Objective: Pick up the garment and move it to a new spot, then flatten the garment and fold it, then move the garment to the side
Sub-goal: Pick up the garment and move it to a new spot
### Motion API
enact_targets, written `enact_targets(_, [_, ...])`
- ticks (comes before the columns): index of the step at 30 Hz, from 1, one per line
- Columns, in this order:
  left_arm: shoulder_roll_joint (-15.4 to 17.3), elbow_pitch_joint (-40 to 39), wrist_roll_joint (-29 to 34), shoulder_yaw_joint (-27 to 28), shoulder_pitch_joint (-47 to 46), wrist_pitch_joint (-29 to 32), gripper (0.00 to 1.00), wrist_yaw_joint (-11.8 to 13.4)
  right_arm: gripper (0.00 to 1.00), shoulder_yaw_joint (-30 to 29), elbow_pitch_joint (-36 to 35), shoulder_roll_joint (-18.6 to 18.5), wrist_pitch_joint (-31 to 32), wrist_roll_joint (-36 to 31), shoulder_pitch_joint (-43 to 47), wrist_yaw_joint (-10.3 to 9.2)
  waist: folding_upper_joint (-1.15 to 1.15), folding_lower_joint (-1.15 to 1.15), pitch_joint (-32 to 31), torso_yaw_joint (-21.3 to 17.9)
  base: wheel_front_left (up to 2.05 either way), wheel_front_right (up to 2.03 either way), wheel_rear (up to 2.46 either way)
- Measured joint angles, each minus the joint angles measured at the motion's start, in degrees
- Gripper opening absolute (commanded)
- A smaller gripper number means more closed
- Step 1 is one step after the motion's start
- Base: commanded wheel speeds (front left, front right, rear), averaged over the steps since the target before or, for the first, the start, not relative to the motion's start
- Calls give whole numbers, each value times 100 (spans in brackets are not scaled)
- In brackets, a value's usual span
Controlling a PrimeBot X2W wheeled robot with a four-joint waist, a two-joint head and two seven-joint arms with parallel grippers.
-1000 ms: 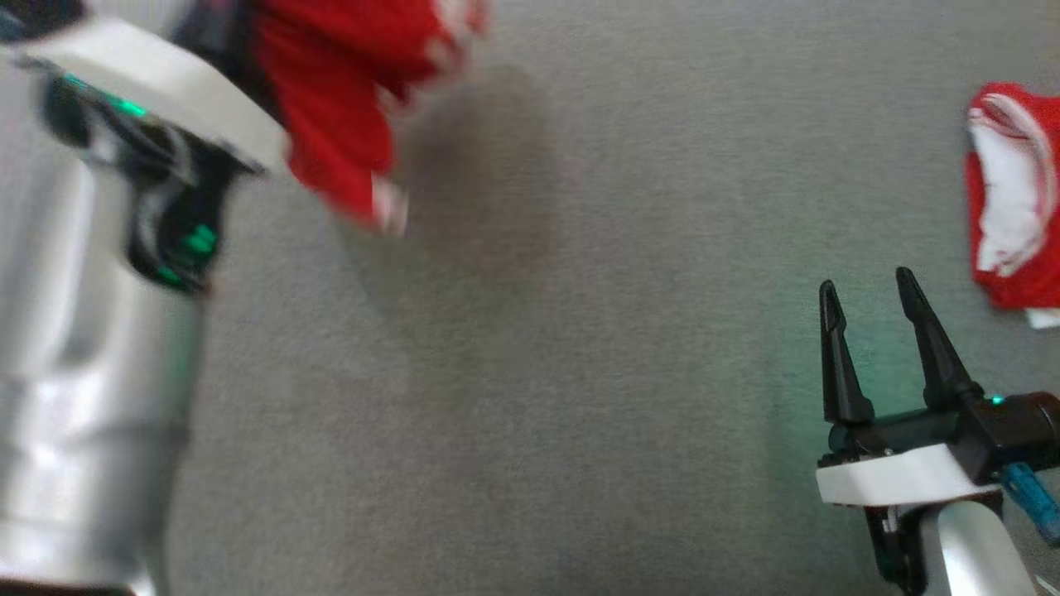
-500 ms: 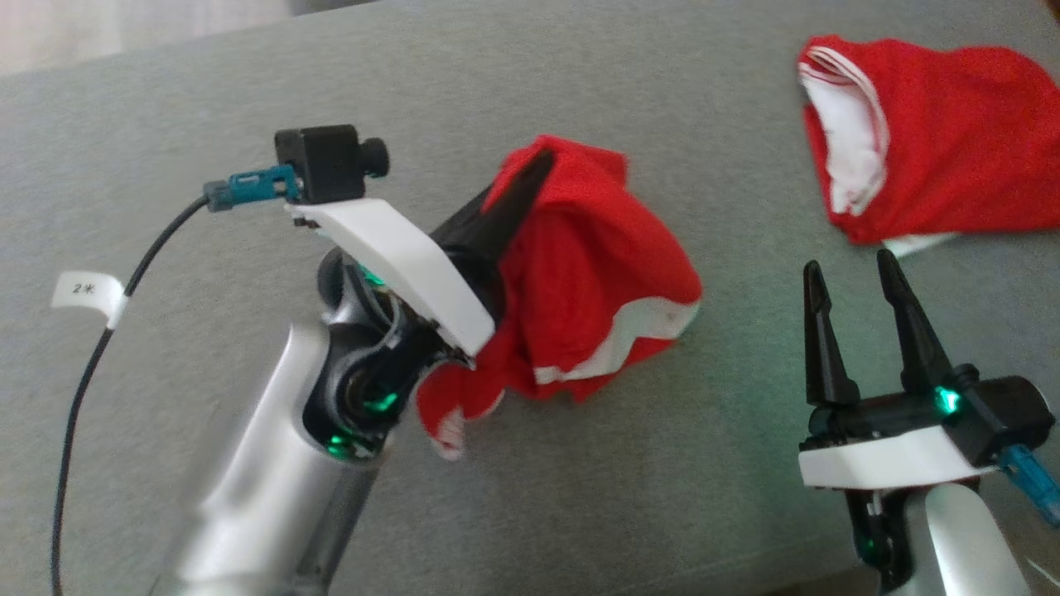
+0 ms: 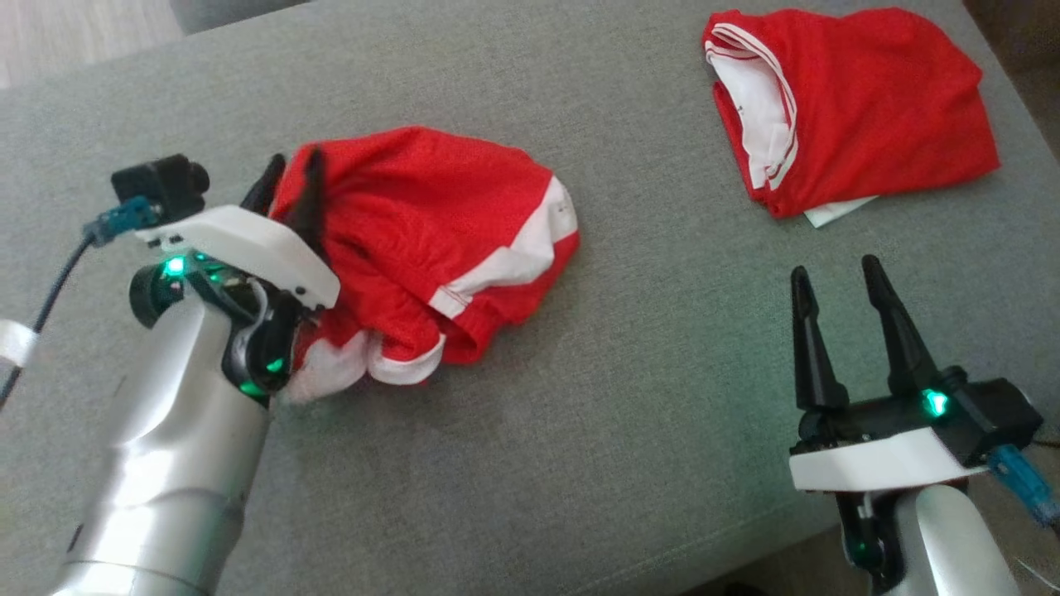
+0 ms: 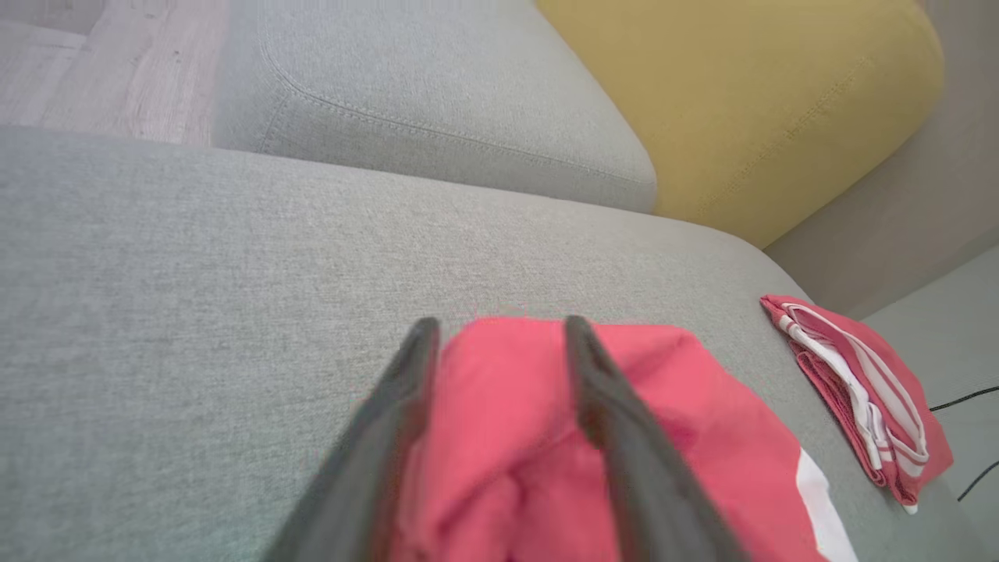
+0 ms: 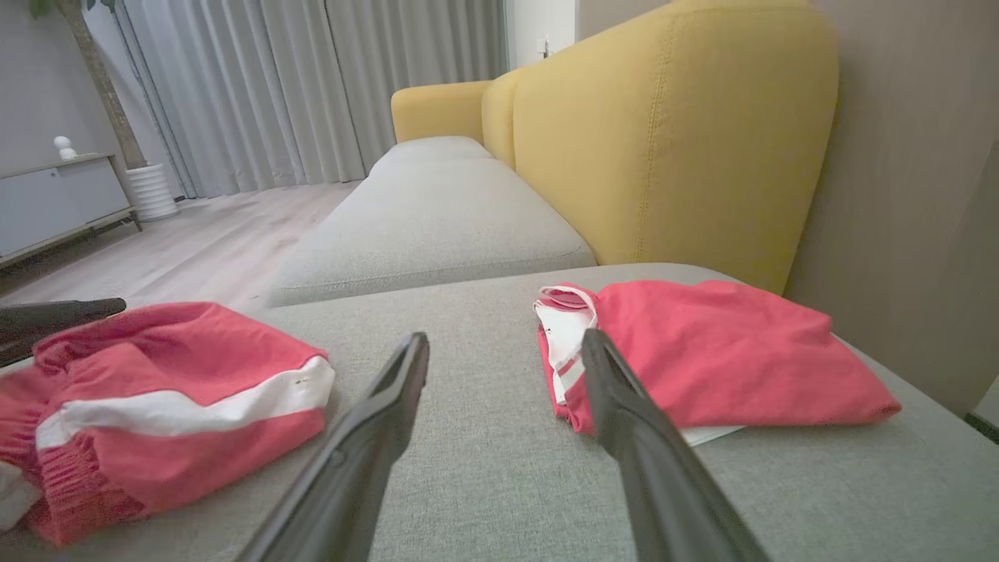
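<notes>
Crumpled red-and-white garment: being released onto grey sofa cushion; left end effector being opened around slack fabric; flattening being awaited.

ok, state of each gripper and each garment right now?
left gripper: fingers parted, red cloth between them.
right gripper: open, empty, clear of both garments.
crumpled red garment: bunched up, not flattened, lying on the grey cushion.
folded red garment: folded, lying at the far right, nothing touching it.
</notes>
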Motion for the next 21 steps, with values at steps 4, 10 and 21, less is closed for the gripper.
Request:
enact_targets(4, [-11,280,304,-230,-44,-684,100,-291,100,-113,26,1,0,-25,4,0,0,0,-84,99,0,0,0])
enact_targets(10, [127,58,959,-489,165,-2030,100,-343,100,-455,-42,3,-1,-266,38,0,0,-1,-300,391,0,0,0])
enact_targets(21, [-143,-1880,1645,304,2709,-2486,100,472,100,-926,-83,8,-7,-723,307,0,0,-1,-807,1270,0,0,0])
